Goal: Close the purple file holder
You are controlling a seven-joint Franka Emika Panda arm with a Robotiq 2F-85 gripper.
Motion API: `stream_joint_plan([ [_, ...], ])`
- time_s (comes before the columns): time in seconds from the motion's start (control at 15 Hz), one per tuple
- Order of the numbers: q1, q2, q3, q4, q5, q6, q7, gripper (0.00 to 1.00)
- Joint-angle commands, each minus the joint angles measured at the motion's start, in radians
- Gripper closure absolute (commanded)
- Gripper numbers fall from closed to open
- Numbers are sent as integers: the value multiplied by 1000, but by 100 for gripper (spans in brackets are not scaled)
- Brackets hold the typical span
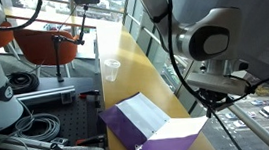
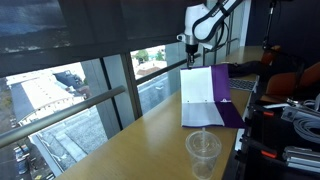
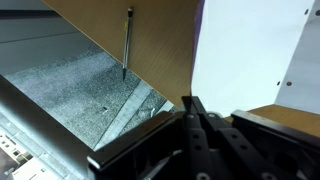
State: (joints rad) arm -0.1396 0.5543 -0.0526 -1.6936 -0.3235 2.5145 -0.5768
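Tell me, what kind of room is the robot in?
Probably a lab or office high up: a wooden counter runs along big windows over rooftops, with coiled cables beside it.

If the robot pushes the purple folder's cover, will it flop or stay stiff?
Probably stiff: the raised half of the purple file holder stands flat. Its white sheets look thin, likely floppier. It may slide on the smooth table.

The long light-brown wooden table [image 1: 138, 64] carries the open purple file holder with white sheets [image 1: 152, 121]. A clear plastic cup [image 1: 111, 69] stands well apart from it, and a slim pen [image 3: 128, 40] lies near it.
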Motion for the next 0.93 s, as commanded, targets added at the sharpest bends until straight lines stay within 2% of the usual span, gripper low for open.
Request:
stream_joint_plan([
  [0.0, 1, -63, -28, -18, -78, 12, -28, 100],
  [0.4, 9, -111, -36, -18, -125, 31, -32, 99],
  [0.8, 72, -150, -11, -163, -132, 93, 43, 99],
  [0.87, 83, -148, -9, -178, -136, 106, 53, 96],
])
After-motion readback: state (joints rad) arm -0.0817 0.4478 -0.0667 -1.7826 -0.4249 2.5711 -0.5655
